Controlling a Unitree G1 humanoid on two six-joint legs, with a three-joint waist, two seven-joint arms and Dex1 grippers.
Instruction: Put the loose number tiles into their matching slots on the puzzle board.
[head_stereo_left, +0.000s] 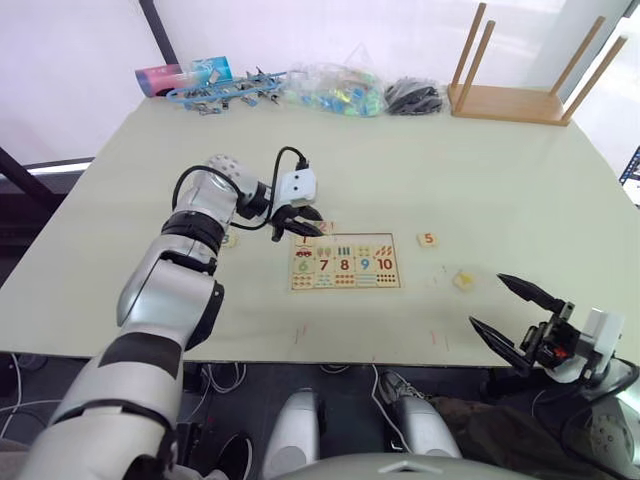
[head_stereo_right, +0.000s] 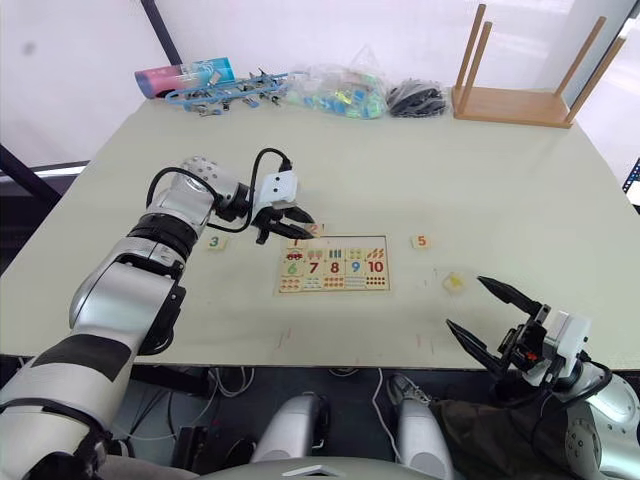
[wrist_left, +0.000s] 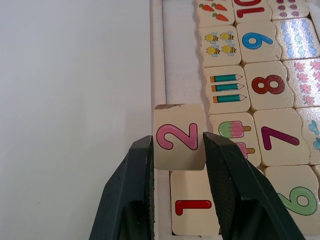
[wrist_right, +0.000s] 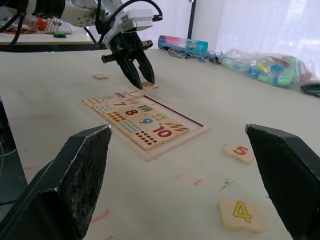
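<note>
The puzzle board (head_stereo_left: 346, 288) lies at the table's middle, its top row of slots (wrist_left: 179, 55) mostly bare. The red 1 tile (wrist_left: 194, 206) sits in the first slot. My left gripper (wrist_left: 177, 142) is shut on the pink 2 tile (wrist_left: 179, 136), which lies askew over the board's top-left rim beside the 1. The green 3 tile (head_stereo_right: 214, 241) lies on the table left of the board. Right of the board lie the orange 5 tile (head_stereo_left: 428, 239) and the yellow 4 tile (head_stereo_left: 463, 281). My right gripper (head_stereo_left: 486, 300) hangs open by the table's front right edge, holding nothing.
A wooden rack with upright dowels (head_stereo_left: 510, 100) stands at the back right. Along the back edge lie a black cable bundle (head_stereo_left: 413, 97), a clear bag of coloured pieces (head_stereo_left: 335, 90), blue clips (head_stereo_left: 225, 93) and a colourful tube (head_stereo_left: 180, 75).
</note>
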